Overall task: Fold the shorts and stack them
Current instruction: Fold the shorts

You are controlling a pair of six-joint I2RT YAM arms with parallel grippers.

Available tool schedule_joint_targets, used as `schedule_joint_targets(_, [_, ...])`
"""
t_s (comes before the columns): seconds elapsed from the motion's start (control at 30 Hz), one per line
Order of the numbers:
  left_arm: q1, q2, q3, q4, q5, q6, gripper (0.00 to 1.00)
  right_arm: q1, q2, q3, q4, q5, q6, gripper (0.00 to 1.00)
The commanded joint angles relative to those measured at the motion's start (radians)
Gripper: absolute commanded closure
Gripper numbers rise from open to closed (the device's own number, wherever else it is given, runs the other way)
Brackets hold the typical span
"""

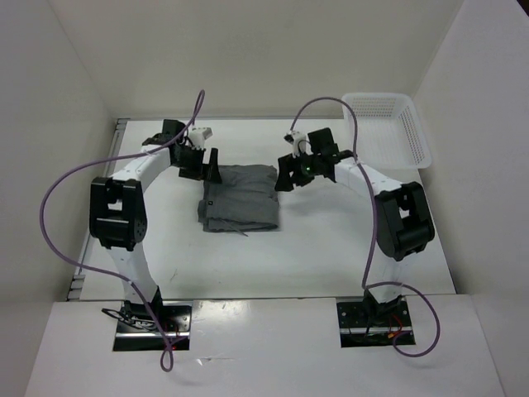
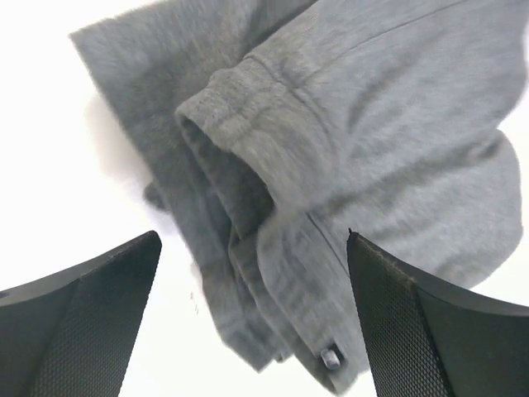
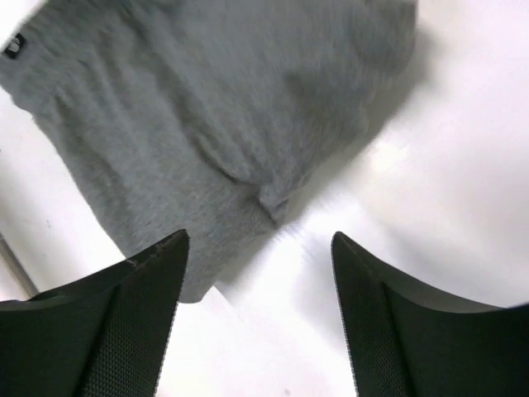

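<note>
The grey shorts (image 1: 240,198) lie folded into a rough rectangle on the white table, between the two arms. My left gripper (image 1: 210,168) is open at the shorts' far left corner; in the left wrist view it (image 2: 252,240) hovers over the layered grey folds (image 2: 355,132), holding nothing. My right gripper (image 1: 285,177) is open just off the shorts' far right edge; in the right wrist view it (image 3: 259,240) is above bare table with the grey fabric (image 3: 198,107) ahead and to the left.
A white perforated basket (image 1: 388,128) stands at the back right of the table. White walls enclose the table at the back and both sides. A thin thread (image 1: 245,234) sticks out of the shorts' near edge.
</note>
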Motion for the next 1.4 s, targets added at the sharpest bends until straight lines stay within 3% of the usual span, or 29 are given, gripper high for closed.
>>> schedule_joint_targets(0.0, [0.004, -0.145, 0.068, -0.026, -0.049, 0.006, 0.00, -0.006, -0.119, 0.147, -0.124, 0.047, -0.174, 0.22])
schedule_joint_targets(0.1, [0.004, -0.243, 0.088, -0.048, -0.112, 0.006, 0.00, -0.006, -0.211, 0.217, -0.178, 0.108, -0.243, 0.18])
schedule_joint_targets(0.27, [0.110, -0.451, 0.086, -0.069, -0.299, 0.006, 0.00, -0.006, -0.408, 0.242, -0.201, 0.311, -0.373, 0.15])
schedule_joint_targets(0.3, [0.131, -0.485, 0.070, -0.069, -0.336, 0.006, 0.00, -0.006, -0.454, 0.200, -0.187, 0.404, -0.419, 0.15])
schedule_joint_targets(0.43, [0.248, -0.672, -0.080, -0.060, -0.474, 0.006, 0.00, -0.067, -0.768, 0.019, -0.094, 0.535, -0.467, 0.12])
schedule_joint_targets(0.53, [0.280, -0.781, -0.204, -0.060, -0.511, 0.006, 0.00, -0.183, -0.938, -0.092, -0.085, 0.526, -0.455, 0.11])
schedule_joint_targets(0.67, [0.308, -0.901, -0.275, -0.051, -0.539, 0.006, 0.00, -0.237, -1.113, -0.221, -0.065, 0.526, -0.446, 0.10])
schedule_joint_targets(0.87, [0.329, -0.979, -0.318, -0.042, -0.524, 0.006, 0.00, -0.306, -1.244, -0.279, -0.094, 0.482, -0.365, 0.10])
schedule_joint_targets(1.37, [0.329, -1.025, -0.370, -0.042, -0.479, 0.006, 0.00, -0.315, -1.338, -0.328, -0.198, 0.471, -0.354, 0.09])
